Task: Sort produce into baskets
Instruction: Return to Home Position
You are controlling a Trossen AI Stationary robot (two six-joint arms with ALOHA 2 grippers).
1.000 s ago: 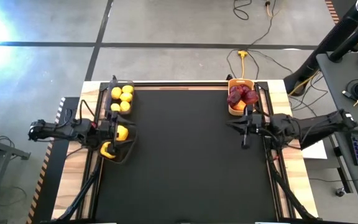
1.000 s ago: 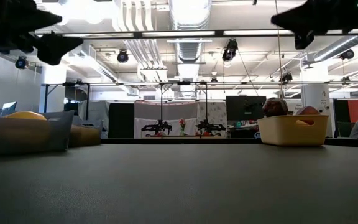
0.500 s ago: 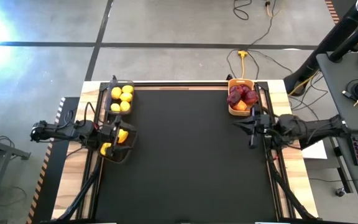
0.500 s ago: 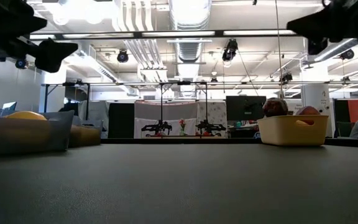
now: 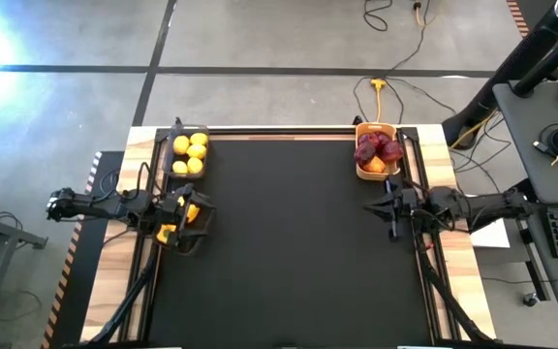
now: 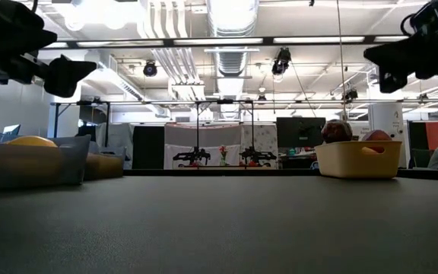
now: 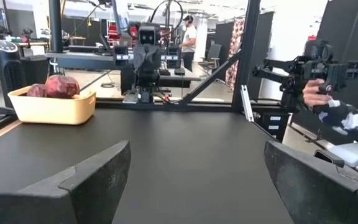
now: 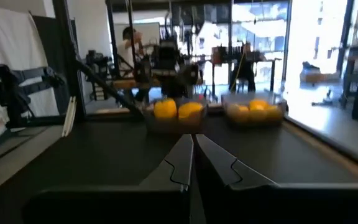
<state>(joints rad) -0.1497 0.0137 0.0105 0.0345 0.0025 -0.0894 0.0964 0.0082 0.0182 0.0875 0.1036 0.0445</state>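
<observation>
The black mat (image 5: 289,252) lies open across its whole middle, so a gripper can cross from side to side with nothing in its path. What blocks the way sits at the edges: a black bin (image 5: 189,177) at the far left corner, a second black bin (image 5: 190,244) just nearer on that side, and the yellow basket (image 5: 375,175) at the far right corner (red fruit heaped above its rim). The left gripper (image 5: 201,210) hangs spread wide above the second bin. The right gripper (image 5: 370,207), fingers pressed together, hovers by the right edge, apart from the basket.

Yellow lemons (image 5: 190,153), dark red fruit (image 5: 376,148)
</observation>
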